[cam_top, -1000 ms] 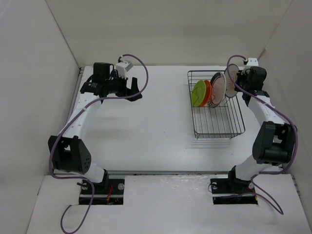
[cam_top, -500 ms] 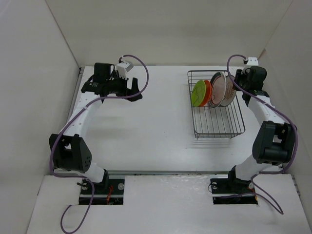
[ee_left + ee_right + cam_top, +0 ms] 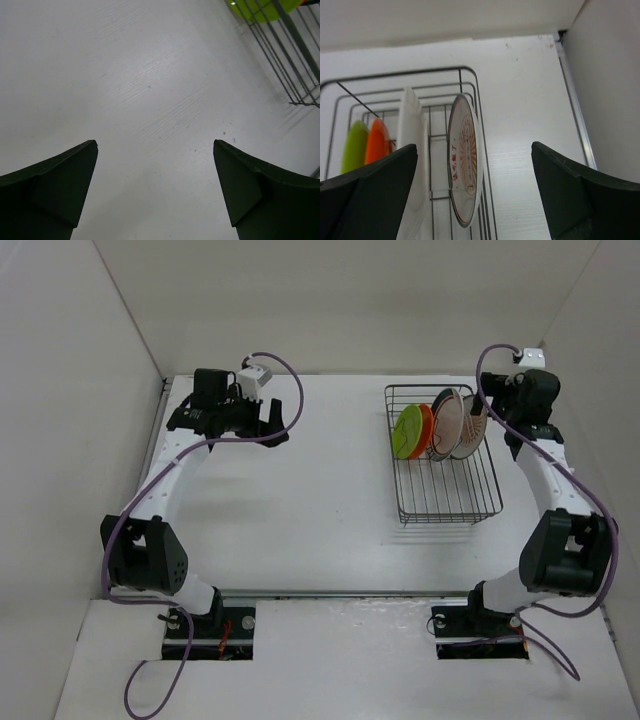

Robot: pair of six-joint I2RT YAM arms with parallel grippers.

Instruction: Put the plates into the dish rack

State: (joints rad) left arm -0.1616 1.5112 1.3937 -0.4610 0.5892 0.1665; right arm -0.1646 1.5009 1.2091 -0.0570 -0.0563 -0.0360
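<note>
White counter [image 3: 300, 500] and white walls box in both arms. The rack [image 3: 450, 502] sits at the counter's far right, and all four plates stand on edge in its far half. The green plate [image 3: 406, 432] is leftmost, with the orange plate [image 3: 379, 142] right against it. Next comes the ringed plate [image 3: 447, 418], and the sunburst plate [image 3: 464, 160] stands nearest the right wall. The right jaws hang just beside the rack's far right corner, spread wide and grasping nothing, and their camera faces the sunburst plate. The left jaws are likewise released and empty, high over bare counter at the far left, well apart from the rack.
</note>
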